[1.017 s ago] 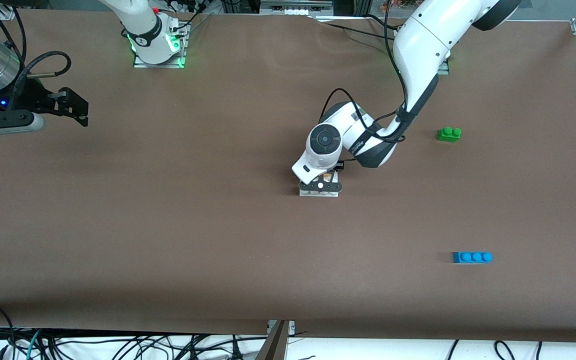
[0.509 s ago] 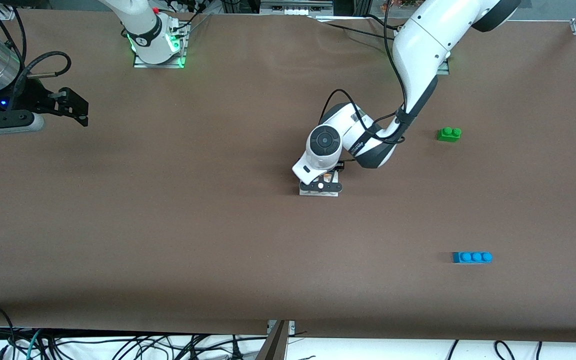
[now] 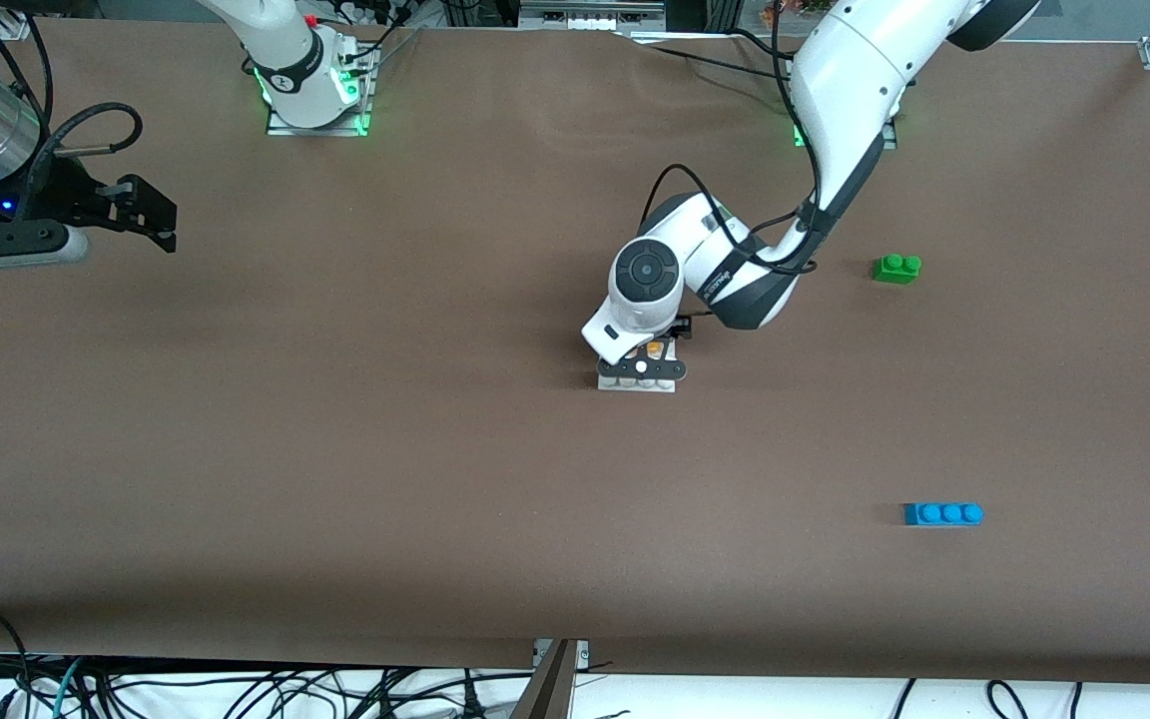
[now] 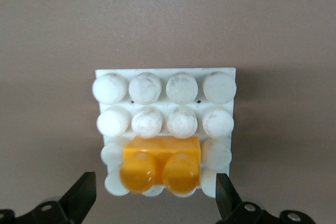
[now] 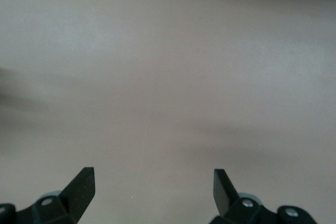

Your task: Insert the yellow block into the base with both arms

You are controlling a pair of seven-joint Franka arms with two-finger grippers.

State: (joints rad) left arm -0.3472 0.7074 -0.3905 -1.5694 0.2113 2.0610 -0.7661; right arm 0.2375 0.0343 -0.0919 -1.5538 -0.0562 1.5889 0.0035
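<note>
Yellow block (image 4: 161, 162) seated on base (image 4: 165, 90) | left gripper (image 4: 155, 203) risen, spread | right gripper (image 5: 154, 192) waits, spread

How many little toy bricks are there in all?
3. The yellow block sits on the base under the left gripper; the green brick and blue brick lie toward the left arm's end.
</note>
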